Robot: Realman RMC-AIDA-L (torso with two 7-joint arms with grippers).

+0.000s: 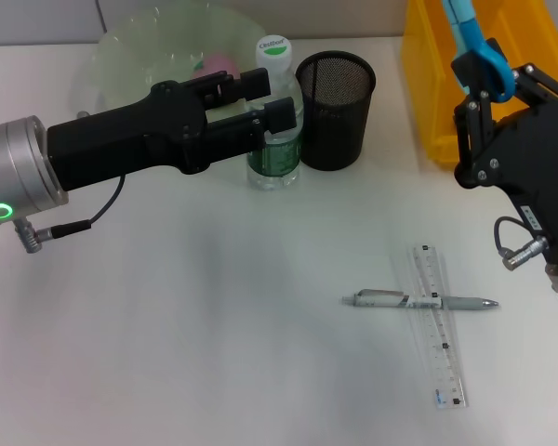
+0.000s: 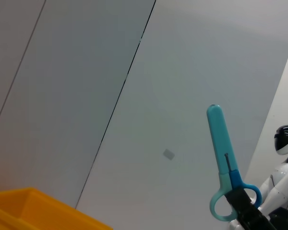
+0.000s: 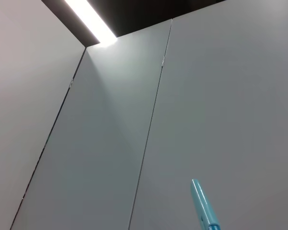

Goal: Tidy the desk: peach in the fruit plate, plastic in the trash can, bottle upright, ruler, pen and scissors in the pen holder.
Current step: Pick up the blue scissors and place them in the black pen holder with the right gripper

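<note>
The water bottle [image 1: 275, 139] stands upright beside the black mesh pen holder [image 1: 335, 110]. My left gripper [image 1: 263, 100] is open beside the bottle's top. My right gripper [image 1: 484, 88] is shut on the blue scissors [image 1: 471, 42] and holds them blades-up in the air in front of the yellow bin [image 1: 428, 84]. The scissors also show in the left wrist view [image 2: 225, 163] and the right wrist view [image 3: 204, 206]. The pen [image 1: 418, 300] and the clear ruler [image 1: 439, 325] lie crossed on the table at the front right. A pink peach [image 1: 216, 65] lies in the clear fruit plate [image 1: 139, 56]. Plastic is in view.
The fruit plate is at the back left, behind my left arm. The yellow bin stands at the back right corner. The white table [image 1: 214, 353] stretches in front of both arms.
</note>
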